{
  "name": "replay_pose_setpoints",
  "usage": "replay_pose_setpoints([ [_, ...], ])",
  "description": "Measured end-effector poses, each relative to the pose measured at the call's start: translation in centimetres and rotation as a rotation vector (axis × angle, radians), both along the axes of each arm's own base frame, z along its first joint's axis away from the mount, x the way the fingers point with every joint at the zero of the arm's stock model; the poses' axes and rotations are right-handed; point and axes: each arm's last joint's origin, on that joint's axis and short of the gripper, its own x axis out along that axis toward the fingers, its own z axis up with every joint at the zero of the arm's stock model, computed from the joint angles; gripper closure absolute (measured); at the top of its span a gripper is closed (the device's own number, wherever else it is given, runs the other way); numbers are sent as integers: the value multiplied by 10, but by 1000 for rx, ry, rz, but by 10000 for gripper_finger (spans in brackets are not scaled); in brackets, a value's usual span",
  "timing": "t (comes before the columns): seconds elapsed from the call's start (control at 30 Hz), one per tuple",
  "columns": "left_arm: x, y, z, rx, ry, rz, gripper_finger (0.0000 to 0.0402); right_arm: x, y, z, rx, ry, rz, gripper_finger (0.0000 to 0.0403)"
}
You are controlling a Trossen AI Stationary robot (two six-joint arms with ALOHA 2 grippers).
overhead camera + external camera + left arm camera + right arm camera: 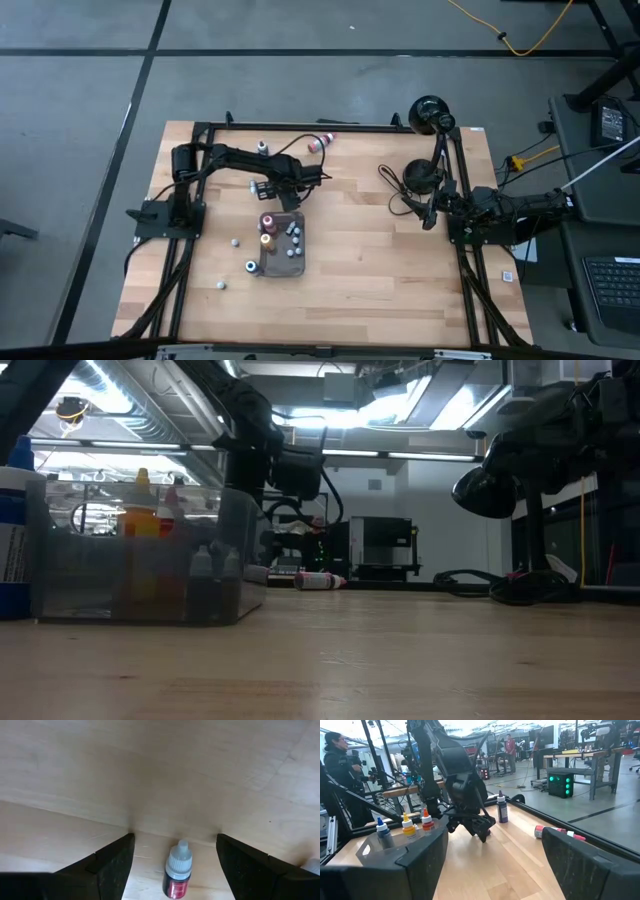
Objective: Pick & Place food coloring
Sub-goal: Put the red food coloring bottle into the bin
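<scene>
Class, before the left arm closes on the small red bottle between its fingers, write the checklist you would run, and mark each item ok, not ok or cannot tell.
1. left gripper open: ok.
2. red bottle lies between its fingers: ok.
3. Fingers low enough to grip the bottle body: cannot tell.
4. tray has room among the bottles already in it: ok.
5. right gripper open and parked at the table's right edge, away from the work: ok.
</scene>
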Motion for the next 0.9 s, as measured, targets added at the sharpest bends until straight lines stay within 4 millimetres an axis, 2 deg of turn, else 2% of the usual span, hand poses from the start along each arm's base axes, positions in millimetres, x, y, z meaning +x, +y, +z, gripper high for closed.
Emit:
replay_pose_setpoints([
  [0.2,2,-1,-3,17,3,-6,123,0,0,0,0,0,0,80],
  [0.9,0,12,-5,10,-9,-4,123,0,0,0,0,0,0,80],
])
